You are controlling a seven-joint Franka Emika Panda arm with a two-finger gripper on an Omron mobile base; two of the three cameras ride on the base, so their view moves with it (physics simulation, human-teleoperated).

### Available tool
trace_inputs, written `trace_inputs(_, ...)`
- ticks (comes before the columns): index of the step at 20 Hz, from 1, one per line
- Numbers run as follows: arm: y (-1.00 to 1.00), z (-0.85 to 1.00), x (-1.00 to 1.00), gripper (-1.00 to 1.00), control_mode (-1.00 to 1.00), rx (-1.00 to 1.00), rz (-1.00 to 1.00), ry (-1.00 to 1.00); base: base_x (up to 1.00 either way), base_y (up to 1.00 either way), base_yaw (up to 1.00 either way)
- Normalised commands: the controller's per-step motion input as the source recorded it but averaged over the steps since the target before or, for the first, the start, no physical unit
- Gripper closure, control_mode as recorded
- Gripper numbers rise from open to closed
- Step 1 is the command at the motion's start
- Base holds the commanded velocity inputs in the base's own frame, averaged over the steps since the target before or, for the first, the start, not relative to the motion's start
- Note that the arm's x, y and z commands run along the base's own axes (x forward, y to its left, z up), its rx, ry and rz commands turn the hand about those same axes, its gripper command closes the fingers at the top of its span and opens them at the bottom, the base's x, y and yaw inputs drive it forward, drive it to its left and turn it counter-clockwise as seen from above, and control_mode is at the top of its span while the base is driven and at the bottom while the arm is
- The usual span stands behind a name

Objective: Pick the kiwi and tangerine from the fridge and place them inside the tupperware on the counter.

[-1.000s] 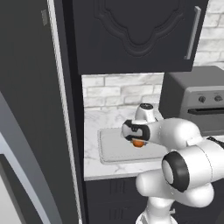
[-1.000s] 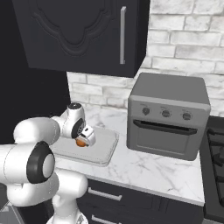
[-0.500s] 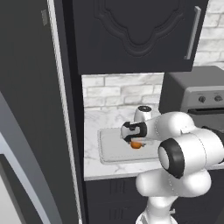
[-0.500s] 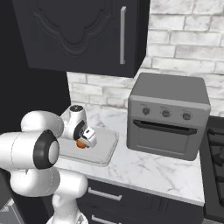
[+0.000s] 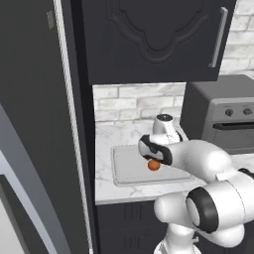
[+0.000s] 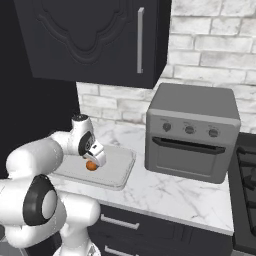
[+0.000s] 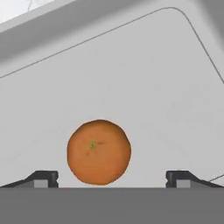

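Sitting on the floor of the tupperware [image 7: 175,87], the tangerine [image 7: 99,152] is seen free between the spread fingertips [image 7: 41,178], neither touching it. The gripper [image 7: 112,180] is held wide apart just above the fruit, gripping nothing. The tupperware rests on the counter [image 6: 165,192] beside the grey oven [image 6: 192,132]. Tangerine placement is judged done; no kiwi is spotted in the container, so that fruit is probably left to be fetched from the fridge [image 5: 34,124].

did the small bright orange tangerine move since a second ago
Yes. The small bright orange tangerine sank lower and now sits on the floor of the shallow grey tupperware, between open fingers.
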Motion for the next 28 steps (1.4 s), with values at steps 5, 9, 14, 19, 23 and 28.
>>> trace_inputs(5, 0.0, 0.59, -0.48, -1.0, -1.0, -0.02, 0.0, 0.0, 0.0, 0.0, 0.0)
trace_inputs(9, -0.01, 0.61, -0.61, -1.0, -1.0, 0.0, 0.17, 0.0, 0.0, 0.0, 0.0)
trace_inputs(14, -0.01, 0.52, -0.59, -1.0, -1.0, 0.0, 0.2, 0.02, 0.0, 0.0, 0.0)
trace_inputs(19, 0.0, 0.4, -0.55, -1.0, -1.0, 0.0, 0.01, 0.0, 0.0, 0.0, 0.0)
trace_inputs(23, 0.0, 0.36, -0.62, -1.0, -1.0, 0.0, 0.0, 0.0, 0.0, 0.0, 0.0)
trace_inputs(28, 0.0, 0.2, -0.58, -1.0, -1.0, 0.0, 0.0, 0.0, 0.0, 0.0, 0.0)
